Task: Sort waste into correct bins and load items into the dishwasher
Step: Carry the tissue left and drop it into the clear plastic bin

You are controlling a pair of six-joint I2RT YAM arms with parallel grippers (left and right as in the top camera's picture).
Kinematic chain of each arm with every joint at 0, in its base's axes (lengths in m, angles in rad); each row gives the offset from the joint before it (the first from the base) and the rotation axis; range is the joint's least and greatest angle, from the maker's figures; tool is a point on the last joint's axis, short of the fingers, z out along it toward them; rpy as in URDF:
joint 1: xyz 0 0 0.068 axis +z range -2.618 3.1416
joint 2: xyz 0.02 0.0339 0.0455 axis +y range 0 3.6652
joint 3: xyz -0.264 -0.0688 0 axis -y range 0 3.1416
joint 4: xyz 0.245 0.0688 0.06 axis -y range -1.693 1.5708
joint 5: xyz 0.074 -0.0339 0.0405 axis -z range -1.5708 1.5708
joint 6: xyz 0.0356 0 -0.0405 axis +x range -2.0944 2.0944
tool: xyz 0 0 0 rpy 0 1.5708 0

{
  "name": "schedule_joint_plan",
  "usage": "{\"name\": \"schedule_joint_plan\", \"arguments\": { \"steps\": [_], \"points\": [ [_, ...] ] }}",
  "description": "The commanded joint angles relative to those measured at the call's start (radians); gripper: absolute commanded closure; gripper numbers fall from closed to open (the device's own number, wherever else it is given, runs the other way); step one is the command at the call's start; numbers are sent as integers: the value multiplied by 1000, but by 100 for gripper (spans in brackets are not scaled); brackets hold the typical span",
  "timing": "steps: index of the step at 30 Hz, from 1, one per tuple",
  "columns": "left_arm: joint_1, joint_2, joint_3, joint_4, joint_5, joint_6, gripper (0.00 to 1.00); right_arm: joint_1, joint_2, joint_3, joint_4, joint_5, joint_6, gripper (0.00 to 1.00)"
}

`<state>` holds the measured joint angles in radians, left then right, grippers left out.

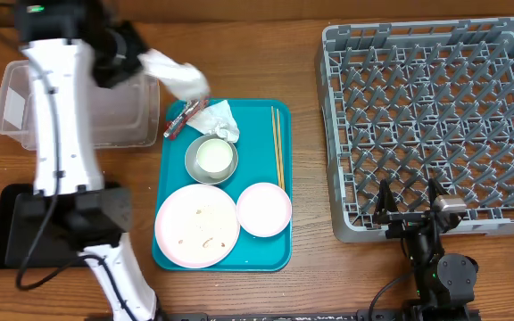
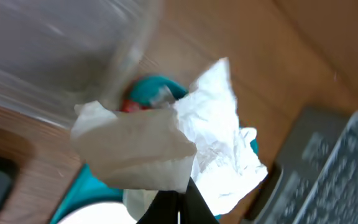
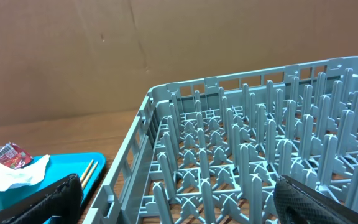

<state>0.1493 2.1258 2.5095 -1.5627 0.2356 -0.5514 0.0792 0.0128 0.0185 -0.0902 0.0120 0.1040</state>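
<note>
"Napkin (image 1: 177,76) binned yet?"
"No. Left jaws are clamped on it between clear tub (image 1: 12,98) and teal tray (image 1: 270,254), near the surface's far edge. Wrapper (image 1: 179,120), dishes (image 1: 196,226), chopsticks (image 1: 277,147) wait there; dish rack (image 1: 435,116) holds nothing; right jaws gape wide, empty."

two plates (image 1: 196,226), one bowl (image 1: 211,159), two chopsticks (image 1: 277,147)
</note>
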Motion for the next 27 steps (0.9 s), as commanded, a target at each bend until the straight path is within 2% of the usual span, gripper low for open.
{"name": "schedule_joint_plan", "arguments": {
  "steps": [1, 5, 12, 15, 18, 19, 20, 25, 27],
  "points": [
    [109, -27, 21, 23, -2, -48, 96, -4, -10, -10, 7, 10, -3, 0],
    [210, -20, 8, 102, -69, -85, 96, -4, -10, -10, 7, 10, -4, 0],
    [262, -20, -82, 196, -196, -85, 95, -4, -10, -10, 7, 10, -4, 0],
    [265, -20, -128, 249, -267, -84, 72, -4, -10, -10, 7, 10, -4, 0],
    [265, -20, -146, 267, -268, -80, 34, -4, -10, -10, 7, 10, -4, 0],
    [265, -20, -146, 265, -254, -79, 25, -4, -10, -10, 7, 10, -4, 0],
    [264, -20, -146, 262, -230, -69, 21, -4, -10, -10, 7, 10, -3, 0],
    [261, -21, -144, 270, 77, 119, 26, -4, -10, -10, 7, 10, -4, 0],
    [251, -21, -144, 264, 266, 252, 30, -4, -10, -10, 7, 10, -4, 0]
  ]
}}
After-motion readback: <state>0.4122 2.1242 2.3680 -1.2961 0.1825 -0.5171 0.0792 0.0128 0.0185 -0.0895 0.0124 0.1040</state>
